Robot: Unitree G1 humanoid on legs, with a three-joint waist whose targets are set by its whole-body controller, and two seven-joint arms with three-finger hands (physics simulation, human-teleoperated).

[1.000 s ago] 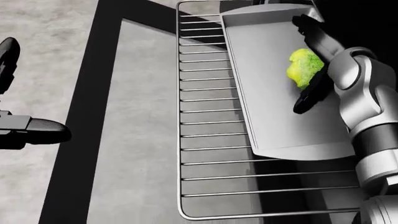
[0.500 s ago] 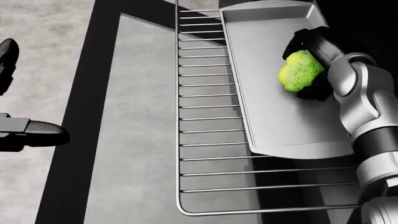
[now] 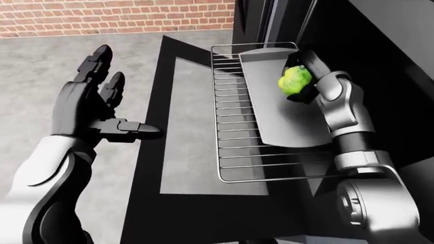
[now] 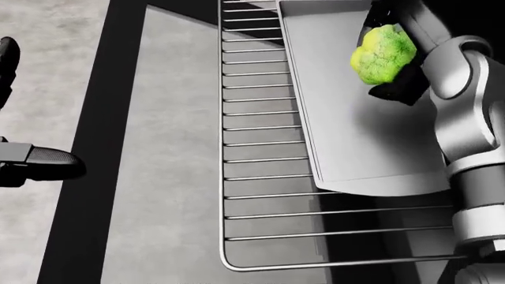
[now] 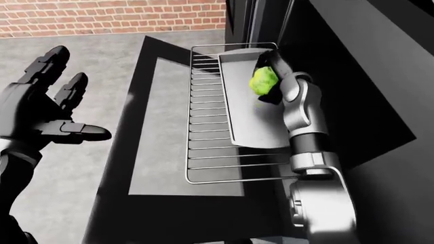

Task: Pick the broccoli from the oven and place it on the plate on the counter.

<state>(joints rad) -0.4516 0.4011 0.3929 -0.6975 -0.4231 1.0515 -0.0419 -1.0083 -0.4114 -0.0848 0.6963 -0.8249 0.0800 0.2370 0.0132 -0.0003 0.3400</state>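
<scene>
Right hand point(image 4: 392, 59) was closed around the broccoli point(image 4: 383, 54) — dark fingers wrapped behind and beneath the green head, which sat in the grip over the upper right part of the baking tray point(image 4: 355, 148). In the right-eye view a faint shadow lay on the tray surface under the broccoli, so it looked lifted clear of the metal, though contact could not be ruled out.

The tray rested on the wire rack point(image 4: 260, 177), pulled out over the lowered oven door point(image 3: 183, 147); the tray's near edge sat tilted across the rack's right side. Dark oven body point(image 3: 380, 76) filled the right of both eye views.

Left hand point(image 3: 91, 109) was held well apart from the oven, over the grey floor point(image 3: 40, 61) at the left of the left-eye view — fingers spread and upright, thumb pointing toward the door edge, gripping nothing. Brick wall point(image 3: 115, 15) ran along the top.
</scene>
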